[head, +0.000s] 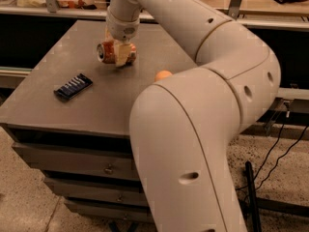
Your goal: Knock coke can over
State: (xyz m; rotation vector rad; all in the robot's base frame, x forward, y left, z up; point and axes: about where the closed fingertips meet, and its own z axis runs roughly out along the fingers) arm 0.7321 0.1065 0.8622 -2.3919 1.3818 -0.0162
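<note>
The coke can [107, 52] lies on its side on the grey tabletop [101, 95], silver top facing left. My gripper [120, 52] reaches down from the white arm and sits right over the can's right half, one finger [122, 54] in front of it. The round orange fruit [162, 75] peeks out beside my arm, right of the can.
A flat dark-blue snack wrapper [73, 86] lies near the table's left front. The table is a drawer cabinet [72, 163]. My large arm [193, 129] blocks the right side of the view. A counter with items runs behind. Cables lie on the floor at right.
</note>
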